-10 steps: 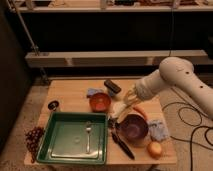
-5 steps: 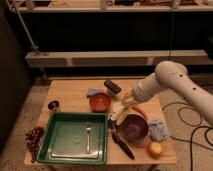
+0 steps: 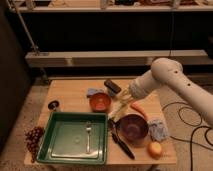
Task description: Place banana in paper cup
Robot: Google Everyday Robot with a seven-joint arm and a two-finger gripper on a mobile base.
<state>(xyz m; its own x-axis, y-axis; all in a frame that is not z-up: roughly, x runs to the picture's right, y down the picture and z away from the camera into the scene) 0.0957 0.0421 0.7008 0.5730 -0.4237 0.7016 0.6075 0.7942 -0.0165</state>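
The white arm [image 3: 170, 80] has swung left and back across the bench [image 3: 70, 92]: its rounded shoulder sits farther left and higher than a second ago, and the forearm reaches down-left more steeply. The gripper [image 3: 123, 98], closed on the banana [image 3: 120, 106], has moved with it toward the orange bowl [image 3: 100, 102], so the banana now hangs between that bowl and the carrot [image 3: 138, 109]

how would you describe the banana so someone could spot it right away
On the wooden table, look right of the orange bowl and above the purple bowl. The banana hangs there, slanting down from the shut gripper at the white arm's tip. It is pale yellow and long, unlike the orange carrot beside it.
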